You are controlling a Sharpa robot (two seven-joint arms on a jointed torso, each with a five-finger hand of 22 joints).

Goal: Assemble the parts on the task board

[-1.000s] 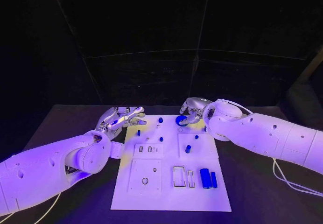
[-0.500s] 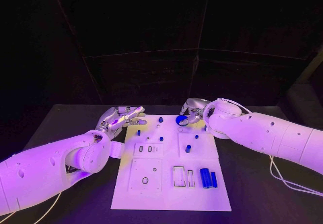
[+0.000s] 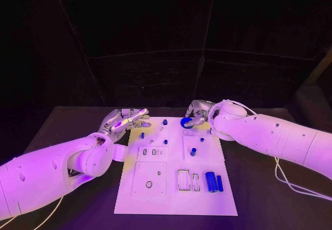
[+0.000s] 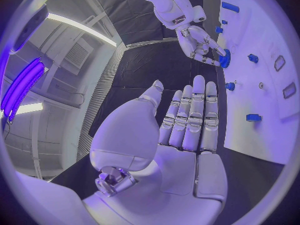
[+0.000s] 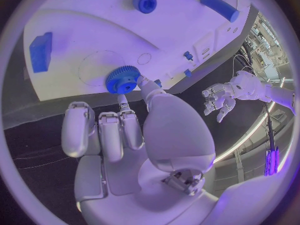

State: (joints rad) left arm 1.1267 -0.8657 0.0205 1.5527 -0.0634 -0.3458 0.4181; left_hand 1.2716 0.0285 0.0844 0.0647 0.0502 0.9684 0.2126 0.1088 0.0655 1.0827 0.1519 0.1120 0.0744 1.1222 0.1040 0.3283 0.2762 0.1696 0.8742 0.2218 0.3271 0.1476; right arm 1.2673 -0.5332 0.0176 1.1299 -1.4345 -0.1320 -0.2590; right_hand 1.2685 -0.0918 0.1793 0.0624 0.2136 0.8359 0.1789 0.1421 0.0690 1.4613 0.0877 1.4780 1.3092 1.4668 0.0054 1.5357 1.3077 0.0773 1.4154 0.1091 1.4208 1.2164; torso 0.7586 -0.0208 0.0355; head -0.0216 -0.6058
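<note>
head view: task board (image 3: 173, 191) mid-table, same spot as 1 s ago
gear (image 3: 186, 123): blue, at board's 12 to 1 o'clock edge, pinched by right hand (image 3: 198, 113); no visible shift since earlier
right wrist view: thumb and a finger on gear (image 5: 121, 79), other fingers curled
left hand (image 3: 124, 122): board's 10 o'clock, fingers straight and pressed together, holds nothing, unchanged
blue bars (image 3: 213, 182): board's 4 o'clock, unmoved
</note>
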